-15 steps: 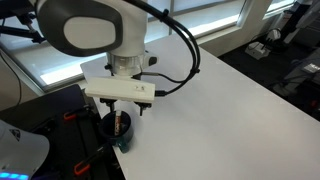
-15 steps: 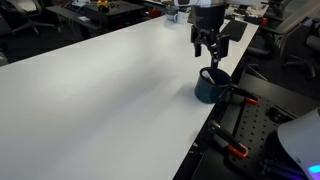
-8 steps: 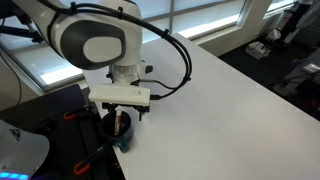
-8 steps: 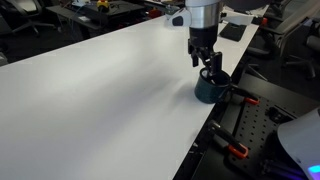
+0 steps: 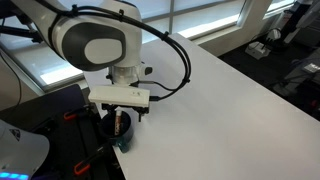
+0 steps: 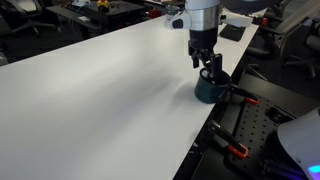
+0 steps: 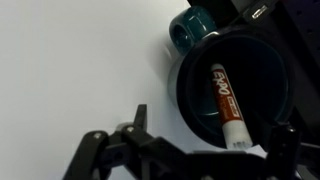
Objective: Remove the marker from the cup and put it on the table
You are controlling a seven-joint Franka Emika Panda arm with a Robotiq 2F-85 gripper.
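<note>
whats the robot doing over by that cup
The arm's gripper hangs open right over the cup, which stands near the edge of the table. The marker lies inside the cup and is not yet gripped, so the removal has not started.

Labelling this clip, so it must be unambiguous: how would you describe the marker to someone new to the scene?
On the large white table, look near the edge under the arm for the low dark teal cup. The marker lies inside it: a short pale stick with white lettering on a red label, the only thing in the cup.
</note>
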